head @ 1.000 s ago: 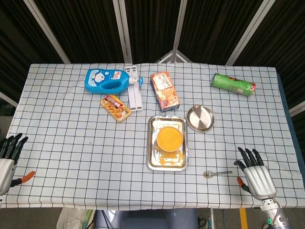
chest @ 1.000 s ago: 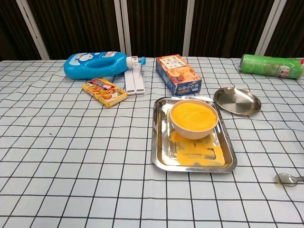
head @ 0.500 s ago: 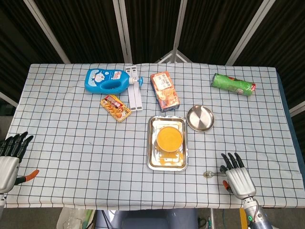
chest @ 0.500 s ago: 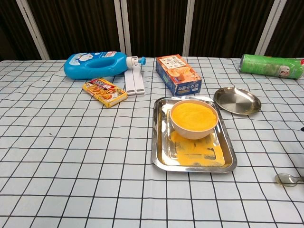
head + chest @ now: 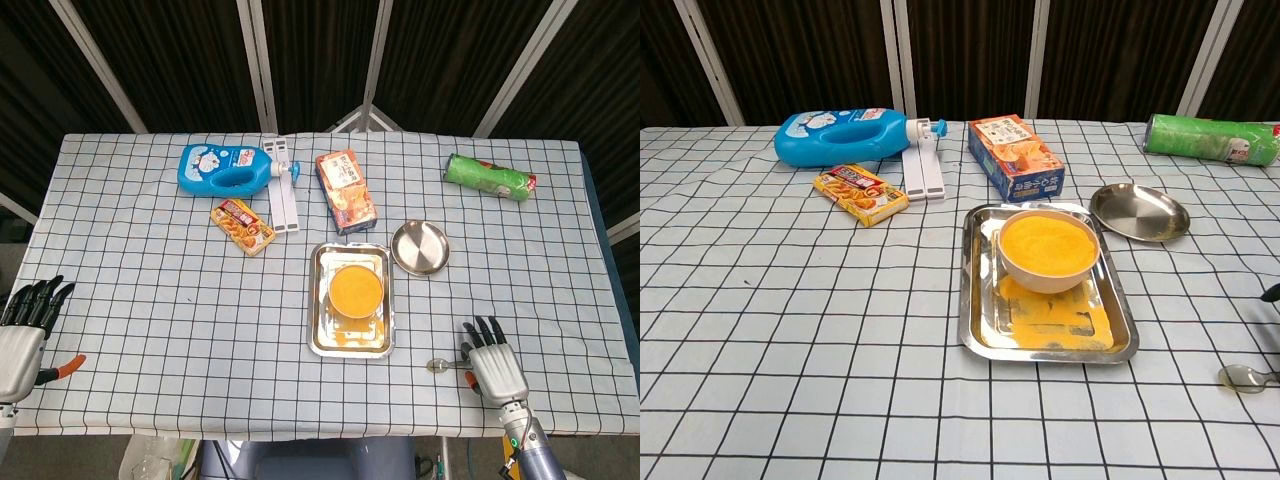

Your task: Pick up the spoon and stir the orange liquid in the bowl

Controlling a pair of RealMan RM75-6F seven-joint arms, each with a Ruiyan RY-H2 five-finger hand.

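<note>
Where the table's near edge runs, right hand (image 5: pixel 496 367) spread, holding nothing | spoon (image 5: pixel 443 364) flat at its fingertips, bowl end pointing away from it | left hand (image 5: pixel 22 335) empty, fingers apart, at near left corner | farther in: bowl (image 5: pixel 356 291) of orange liquid on steel tray (image 5: pixel 320 333), mid-table.

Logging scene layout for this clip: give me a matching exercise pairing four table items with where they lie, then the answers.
Things:
1. bowl
2. spoon
3. green can
4. blue bottle

Places:
A. far right of the table, lying on its side
B. in the steel tray
C. far left, beside the white clip
D. near edge, just left of the right hand

Pairs: 1-B, 2-D, 3-A, 4-C
</note>
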